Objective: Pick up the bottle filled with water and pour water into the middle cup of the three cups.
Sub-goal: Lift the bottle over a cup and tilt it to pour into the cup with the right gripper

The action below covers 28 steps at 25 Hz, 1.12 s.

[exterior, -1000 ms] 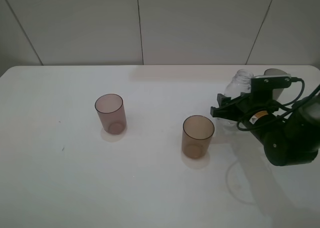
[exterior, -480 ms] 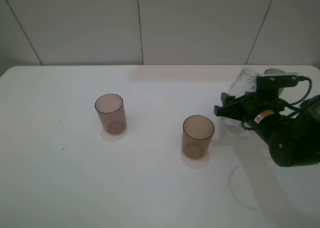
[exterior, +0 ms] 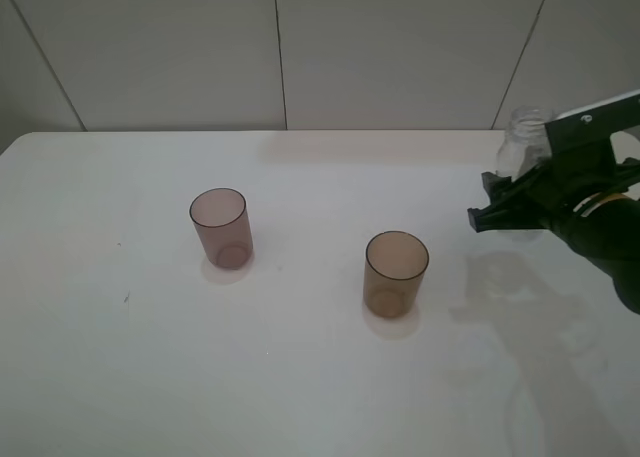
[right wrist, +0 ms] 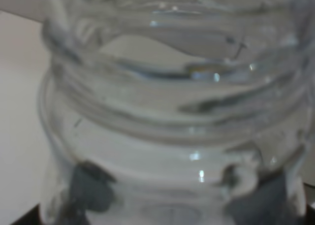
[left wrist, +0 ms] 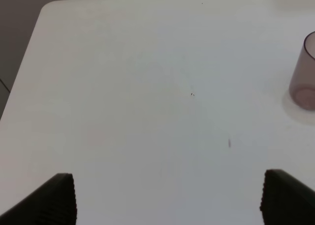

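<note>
The clear bottle (exterior: 526,135) is held off the table at the far right by my right gripper (exterior: 513,195), which is shut on its body. Its shadow lies on the table below. In the right wrist view the bottle's threaded capless neck (right wrist: 172,102) fills the picture, and dark finger pads (right wrist: 91,191) show through the plastic. The amber-brown middle cup (exterior: 395,273) stands upright, left of and below the bottle. The pinkish-mauve cup (exterior: 221,227) stands further left and shows in the left wrist view (left wrist: 305,72). The dark grey cup is hidden. My left gripper (left wrist: 168,179) is open above bare table.
The white table (exterior: 300,367) runs to a pale panelled wall (exterior: 280,47) at the back. Its rounded far left corner (left wrist: 47,8) shows in the left wrist view. My right arm (exterior: 600,227) covers the table's far right side.
My right gripper has lifted the bottle off the table, up and to the right. The cups and the left arm have not moved.
</note>
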Tool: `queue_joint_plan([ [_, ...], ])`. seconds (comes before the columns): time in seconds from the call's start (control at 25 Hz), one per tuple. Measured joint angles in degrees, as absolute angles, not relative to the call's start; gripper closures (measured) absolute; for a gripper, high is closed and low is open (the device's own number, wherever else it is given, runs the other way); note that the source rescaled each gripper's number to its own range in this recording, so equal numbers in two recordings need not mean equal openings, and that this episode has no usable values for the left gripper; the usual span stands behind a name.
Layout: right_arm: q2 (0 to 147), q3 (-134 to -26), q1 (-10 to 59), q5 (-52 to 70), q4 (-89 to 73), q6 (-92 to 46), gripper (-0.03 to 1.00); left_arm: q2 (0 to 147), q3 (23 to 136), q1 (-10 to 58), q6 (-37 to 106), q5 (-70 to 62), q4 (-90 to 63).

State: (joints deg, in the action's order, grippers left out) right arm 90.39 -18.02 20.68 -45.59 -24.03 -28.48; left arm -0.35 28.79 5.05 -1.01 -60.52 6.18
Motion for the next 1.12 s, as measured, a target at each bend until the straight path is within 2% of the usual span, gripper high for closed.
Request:
queue_joint_plan([
  [0.28,79.4,-18.1,20.7,-27.6,-24.1,-39.3,0.95,-0.3,28.8,5.0,-1.0,-60.5,6.2],
  [0.4,77.1,-18.5,20.7,-23.6,-24.1,-42.4,0.95,-0.3,28.8,5.0,-1.0,-60.5,6.2],
  [1.12,76.6,-18.5,20.7,-18.9,0.9,-44.0,0.95,-0.3,28.8,5.0,-1.0,-60.5,6.2],
])
